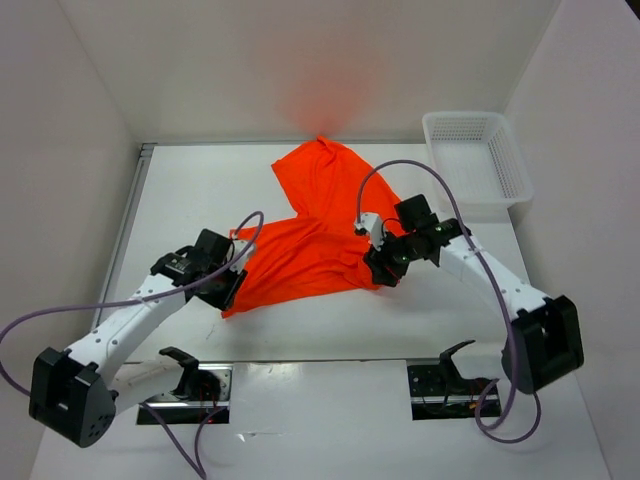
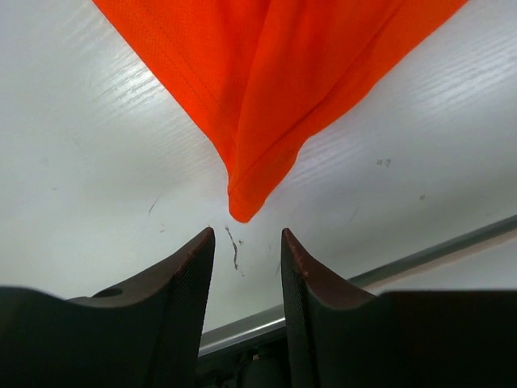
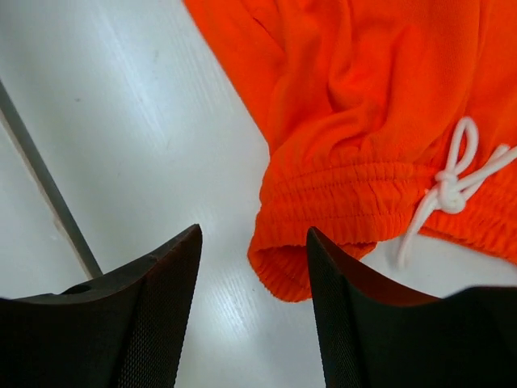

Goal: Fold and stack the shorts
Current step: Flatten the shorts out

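- Top external view: the shorts lie spread and rumpled at the middle of the white table, with one leg reaching toward the far wall.
- Only this view shows the white basket, at the far right corner and apart from the fabric.
- The left gripper sits at the near left corner of the shorts and the right gripper at their right edge. Finger spacing cannot be read from this height.
- Bare table lies to the left of the fabric and between it and the arm bases.
- Left wrist view: the left gripper has its jaws apart with nothing between them. A pointed hem corner of the shorts ends just beyond the fingertips. It cannot be told whether it touches them.
- A metal strip crosses the lower right. The rest of the garment is cut off at the top.
- Right wrist view: the right gripper is spread wide. The gathered waistband ends between its fingers, unclamped.
- Only this view shows the knotted white drawstring. The table is bare to the left.
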Robot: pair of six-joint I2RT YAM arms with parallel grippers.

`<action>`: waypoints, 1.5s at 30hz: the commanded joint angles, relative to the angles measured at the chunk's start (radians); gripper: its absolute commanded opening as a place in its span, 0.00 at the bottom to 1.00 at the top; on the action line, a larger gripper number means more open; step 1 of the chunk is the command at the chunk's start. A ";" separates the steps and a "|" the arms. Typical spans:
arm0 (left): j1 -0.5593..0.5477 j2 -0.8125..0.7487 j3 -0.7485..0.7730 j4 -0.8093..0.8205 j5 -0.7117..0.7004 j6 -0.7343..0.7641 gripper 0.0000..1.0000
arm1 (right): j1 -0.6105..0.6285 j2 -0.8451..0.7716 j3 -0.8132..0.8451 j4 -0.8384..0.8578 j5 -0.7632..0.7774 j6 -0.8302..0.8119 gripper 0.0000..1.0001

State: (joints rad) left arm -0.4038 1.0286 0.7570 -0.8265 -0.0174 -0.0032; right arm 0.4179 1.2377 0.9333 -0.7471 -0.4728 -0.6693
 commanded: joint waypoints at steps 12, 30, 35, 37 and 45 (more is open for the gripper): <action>-0.012 0.272 -0.117 0.237 -0.024 0.003 0.53 | -0.079 0.236 0.113 -0.023 0.011 0.182 0.55; -0.018 0.284 -0.228 0.320 -0.075 0.003 0.00 | 0.182 0.258 -0.152 0.334 0.568 0.031 0.48; 0.037 0.248 -0.228 0.262 -0.128 0.003 0.00 | 0.182 0.249 -0.208 0.336 0.608 -0.076 0.11; 0.078 0.219 -0.204 0.215 -0.168 0.003 0.00 | 0.182 0.227 -0.208 0.304 0.632 -0.096 0.00; 0.209 -0.108 -0.194 0.060 -0.147 0.003 0.00 | 0.157 -0.167 -0.149 -0.037 0.367 -0.421 0.00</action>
State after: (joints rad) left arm -0.2115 1.0340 0.5838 -0.6441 -0.1211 -0.0055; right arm 0.5915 1.2118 0.7563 -0.5835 -0.0032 -0.8951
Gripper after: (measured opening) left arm 0.077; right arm 0.045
